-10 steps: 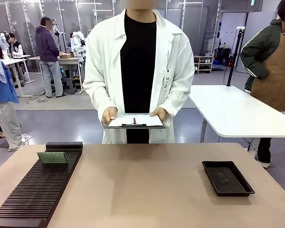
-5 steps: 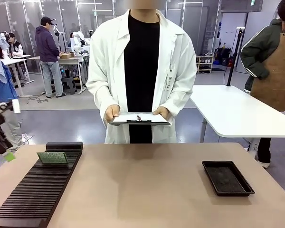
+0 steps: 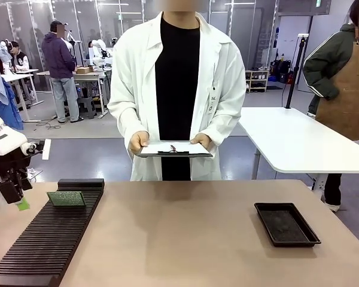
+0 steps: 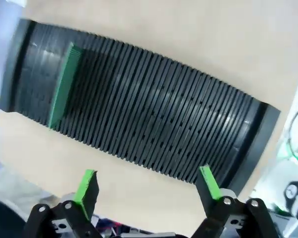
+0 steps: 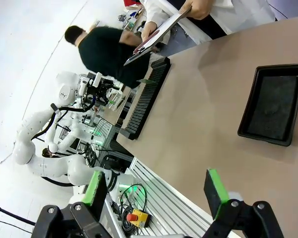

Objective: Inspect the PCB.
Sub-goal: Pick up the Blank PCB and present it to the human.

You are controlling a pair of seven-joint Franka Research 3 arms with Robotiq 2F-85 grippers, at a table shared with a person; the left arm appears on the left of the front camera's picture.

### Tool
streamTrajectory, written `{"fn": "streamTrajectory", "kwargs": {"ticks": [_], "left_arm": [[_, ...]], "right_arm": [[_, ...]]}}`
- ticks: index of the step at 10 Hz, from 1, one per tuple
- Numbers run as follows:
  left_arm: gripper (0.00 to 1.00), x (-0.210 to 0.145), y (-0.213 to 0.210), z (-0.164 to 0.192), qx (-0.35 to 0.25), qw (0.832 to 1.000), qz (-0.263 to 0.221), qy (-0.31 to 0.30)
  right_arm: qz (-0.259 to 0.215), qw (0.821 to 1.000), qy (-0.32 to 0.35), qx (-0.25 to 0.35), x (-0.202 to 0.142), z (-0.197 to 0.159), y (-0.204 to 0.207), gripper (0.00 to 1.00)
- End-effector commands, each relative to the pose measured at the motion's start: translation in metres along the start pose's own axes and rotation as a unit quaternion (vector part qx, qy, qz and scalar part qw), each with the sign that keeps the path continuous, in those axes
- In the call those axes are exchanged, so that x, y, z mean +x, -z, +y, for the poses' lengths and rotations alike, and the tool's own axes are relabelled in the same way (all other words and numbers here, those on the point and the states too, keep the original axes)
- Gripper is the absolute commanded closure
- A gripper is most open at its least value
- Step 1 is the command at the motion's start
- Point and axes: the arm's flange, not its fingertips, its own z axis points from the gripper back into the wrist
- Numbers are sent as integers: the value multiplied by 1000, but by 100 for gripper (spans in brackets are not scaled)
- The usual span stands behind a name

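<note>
In the lower left of the front view, a black slotted rack [image 3: 45,242] runs away from the camera on the table [image 3: 179,239]. The left hand [image 4: 148,183] hovers at the left edge of the frame, beside the rack, fingers spread wide and holding nothing. The right hand [image 5: 155,191] is likewise spread and empty, well above the table. The PCB [image 3: 66,198] stands in a slot near the rack's far end, apart from both hands. It is judged light, thin and stiff, with a delicate component face. Grip it across its thickness at the exposed upper edge and lift straight out of the slot. An empty black tray [image 3: 287,224] lies at right. Beyond the table, a person holds a clipboard [image 3: 172,149] in both hands. No writing is legible, and the coat's badge is too small to read.
</note>
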Motion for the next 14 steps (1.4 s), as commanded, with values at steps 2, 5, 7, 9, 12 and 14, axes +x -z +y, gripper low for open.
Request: {"fn": "streamTrajectory", "kwargs": {"ticks": [2,5,7,9,12,14], "left_arm": [[0,-2,-8,-2,4,1000,-13,-9],[0,11,4,15,31,997,-25,71],[0,20,17,36,57,994,8,95],[0,27,34,61,77,990,26,113],[0,34,62,90,75,985,49,148],[0,39,83,105,75,982,54,167]], "right_arm": [[-4,1000,-11,6,2,-1,-1,0],[-4,1000,-11,6,2,-1,-1,0],[-4,1000,-11,6,2,-1,-1,0],[-4,1000,-11,6,2,-1,-1,0],[-4,1000,-11,6,2,-1,-1,0],[-4,1000,-11,6,2,-1,-1,0]]}}
